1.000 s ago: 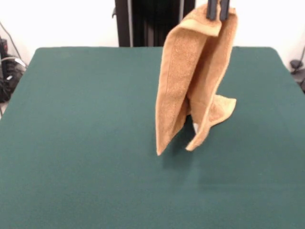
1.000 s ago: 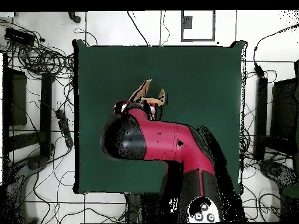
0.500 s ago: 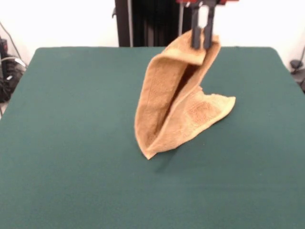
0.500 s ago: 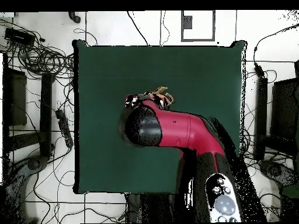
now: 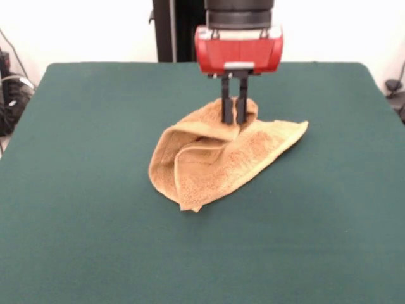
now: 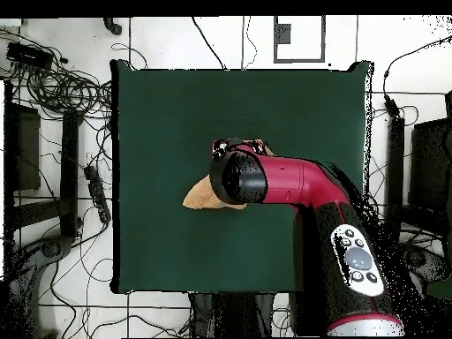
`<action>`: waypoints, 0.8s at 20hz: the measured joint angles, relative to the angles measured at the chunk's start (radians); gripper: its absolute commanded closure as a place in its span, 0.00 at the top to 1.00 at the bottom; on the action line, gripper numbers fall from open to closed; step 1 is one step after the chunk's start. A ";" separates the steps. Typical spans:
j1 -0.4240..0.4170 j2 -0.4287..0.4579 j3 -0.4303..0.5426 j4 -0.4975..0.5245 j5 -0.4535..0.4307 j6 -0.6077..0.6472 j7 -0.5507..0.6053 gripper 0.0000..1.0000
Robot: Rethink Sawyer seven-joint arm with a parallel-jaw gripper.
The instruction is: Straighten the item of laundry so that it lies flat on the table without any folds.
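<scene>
Towel (image 5: 218,155), hanging tall a second ago, now slumped mid-table (image 5: 82,190) in a doubled heap, fold at left, one corner flat toward right edge, gripper (image 5: 233,118) lowered, still pinching the top edge: folds remain, not flat.

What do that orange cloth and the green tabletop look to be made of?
The towel looks like soft terry cotton: nubby looped pile, limp rumpled folds, with a smoother band along one edge. The table seems covered in dark green felt or similar matte fabric: flat, no shine. The gripper pinching the towel looks like black metal or plastic.
</scene>
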 measured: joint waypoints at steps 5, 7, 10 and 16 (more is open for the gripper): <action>-0.035 0.037 0.037 -0.018 -0.039 0.000 0.000 0.00; -0.047 0.047 0.054 -0.027 -0.058 0.000 0.000 0.00; -0.054 0.053 0.066 -0.037 -0.070 0.000 0.000 0.00; -0.078 0.062 0.098 -0.064 -0.097 0.011 0.000 0.00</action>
